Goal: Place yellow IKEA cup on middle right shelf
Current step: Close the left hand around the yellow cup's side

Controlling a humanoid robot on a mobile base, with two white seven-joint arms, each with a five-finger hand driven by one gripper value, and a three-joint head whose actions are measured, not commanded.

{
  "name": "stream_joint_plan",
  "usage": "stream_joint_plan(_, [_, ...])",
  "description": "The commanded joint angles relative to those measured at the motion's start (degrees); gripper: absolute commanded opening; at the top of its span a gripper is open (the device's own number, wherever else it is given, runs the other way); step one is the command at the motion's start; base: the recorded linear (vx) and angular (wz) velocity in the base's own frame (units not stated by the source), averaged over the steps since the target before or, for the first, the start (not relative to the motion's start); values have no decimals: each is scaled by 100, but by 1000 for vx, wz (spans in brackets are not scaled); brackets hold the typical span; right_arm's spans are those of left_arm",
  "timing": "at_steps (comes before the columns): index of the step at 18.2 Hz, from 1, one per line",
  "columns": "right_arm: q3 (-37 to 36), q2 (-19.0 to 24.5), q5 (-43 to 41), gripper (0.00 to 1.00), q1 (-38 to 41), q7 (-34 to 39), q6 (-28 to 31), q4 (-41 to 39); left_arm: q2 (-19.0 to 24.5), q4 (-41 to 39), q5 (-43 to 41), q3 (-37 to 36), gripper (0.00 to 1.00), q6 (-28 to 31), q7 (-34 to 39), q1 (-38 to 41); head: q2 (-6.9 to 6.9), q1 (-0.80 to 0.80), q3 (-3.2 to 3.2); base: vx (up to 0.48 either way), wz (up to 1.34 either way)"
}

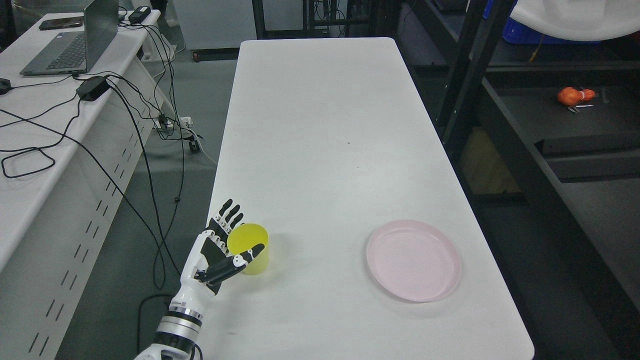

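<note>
a yellow cup [251, 248] is seen standing upright, mouth up, on a white table [320, 140], close to the table's near left edge. the left hand [216, 248] is positioned at the cup's left side, its arm entering from the lower left corner of the head view. the palm is turned toward the cup. the fingers [231, 212] are extended upward behind the cup's far left rim, slightly spread, and the thumb [248, 255] is laid across the front of the cup near its rim. the cup is thus bracketed between fingers and thumb, but a firm closure on it is not shown; whether the fingers actually touch the wall cannot be determined. the cup's base is still resting on the table.

a pink plate [414, 260] is located on the same table, well apart from the cup, toward the near right side. it is lying flat.

a dark metal shelf unit [500, 125] is visible to the right of the table. an orange object [574, 96] is lying on one of its levels, toward the upper right.

a second white desk [30, 165] is seen at the left, carrying a laptop [75, 42], a power adapter [93, 87] and several black cables [125, 150] that hang down to the floor.
</note>
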Motion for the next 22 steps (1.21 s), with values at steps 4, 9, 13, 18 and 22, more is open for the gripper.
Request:
stream_joint_plan(4, [97, -100, -141, 99, 79, -5, 3, -8, 69, 204, -505, -223, 97, 118, -5, -51, 0, 0, 0, 0, 0])
stream_joint_plan(9, [97, -100, -141, 99, 79, -5, 3, 0, 69, 292, -954, -214, 97, 231, -5, -113, 0, 0, 0, 0, 0])
stream_joint_plan(13, [97, -100, -141, 99, 79, -5, 3, 0, 69, 327, -955, -188, 94, 575, -5, -209, 0, 0, 0, 0, 0])
stream_joint_plan(18, [97, -100, -141, 99, 79, -5, 3, 0, 69, 389, -928, 5, 60, 558, -14, -262, 0, 0, 0, 0, 0])
stream_joint_plan(22, [97, -100, -141, 99, 79, -5, 3, 0, 69, 380, -596, 189, 26, 400, -5, -262, 0, 0, 0, 0, 0])
